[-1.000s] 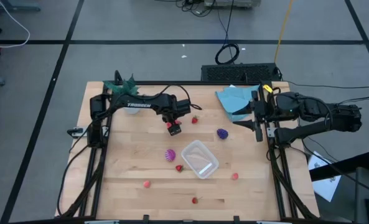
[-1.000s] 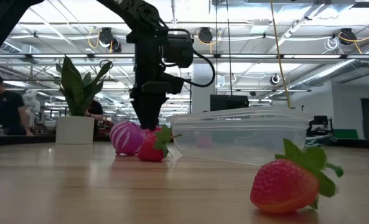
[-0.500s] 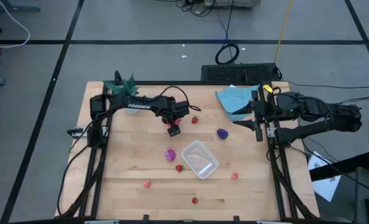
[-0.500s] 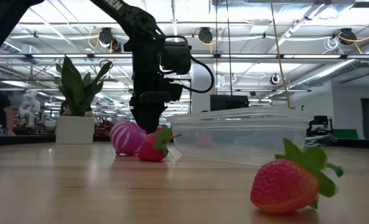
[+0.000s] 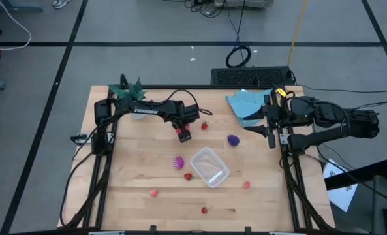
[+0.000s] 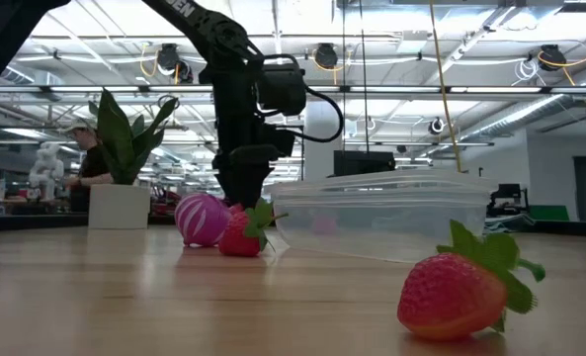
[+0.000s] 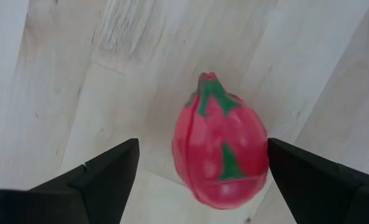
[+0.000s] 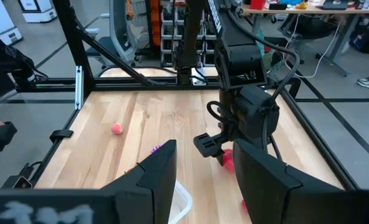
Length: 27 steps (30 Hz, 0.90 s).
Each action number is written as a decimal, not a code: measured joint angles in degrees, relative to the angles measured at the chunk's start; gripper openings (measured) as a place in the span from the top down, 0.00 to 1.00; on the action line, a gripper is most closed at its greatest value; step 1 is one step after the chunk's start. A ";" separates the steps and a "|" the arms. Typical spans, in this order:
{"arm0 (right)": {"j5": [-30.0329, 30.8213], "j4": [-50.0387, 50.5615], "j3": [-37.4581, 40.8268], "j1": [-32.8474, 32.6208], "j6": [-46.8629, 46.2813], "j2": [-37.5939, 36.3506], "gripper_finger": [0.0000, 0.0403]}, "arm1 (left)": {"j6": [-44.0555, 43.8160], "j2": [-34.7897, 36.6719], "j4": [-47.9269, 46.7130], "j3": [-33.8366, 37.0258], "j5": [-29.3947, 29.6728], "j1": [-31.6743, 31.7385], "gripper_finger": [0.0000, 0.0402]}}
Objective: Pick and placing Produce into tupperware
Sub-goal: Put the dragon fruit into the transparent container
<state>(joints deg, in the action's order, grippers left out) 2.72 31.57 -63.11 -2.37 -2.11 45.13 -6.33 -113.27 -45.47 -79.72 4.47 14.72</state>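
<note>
Produce first: the larger red piece point(image 7: 220, 149) lies on the wood directly under my left gripper point(image 5: 183, 134), sitting between its two spread fingers point(image 7: 103, 171) with a clear gap on the left side only, so that claw is released and grasping nothing yet. Compared with a second ago, I've brought the left gripper a touch away from the plant side and settled it low over the piece; the red fruit itself hasn't shifted. I read that as the approach being done and the squeeze being next.

From this claw, the tupperware point(image 5: 209, 166) sits well apart, toward the front edge and to the right, with nothing inside it that I can see. The magenta striped one point(image 5: 177, 162) and a small strawberry point(image 5: 188, 176) rest just beside its near wall; the dark purple one point(image 5: 232, 140) lies off to the claw's right.

My right gripper point(image 5: 271, 124) waits at the table's right edge, fingers point(image 8: 153, 180) parted, holding nothing.
</note>
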 joint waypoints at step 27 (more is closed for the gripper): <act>-0.02 0.22 0.00 0.02 -0.07 0.01 0.63 | -0.91 -3.39 1.49 0.00 0.12 0.00 0.13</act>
<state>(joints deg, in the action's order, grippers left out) 2.70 31.79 -63.11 -2.35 -2.17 45.15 -7.24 -116.66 -43.99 -79.72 4.59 14.72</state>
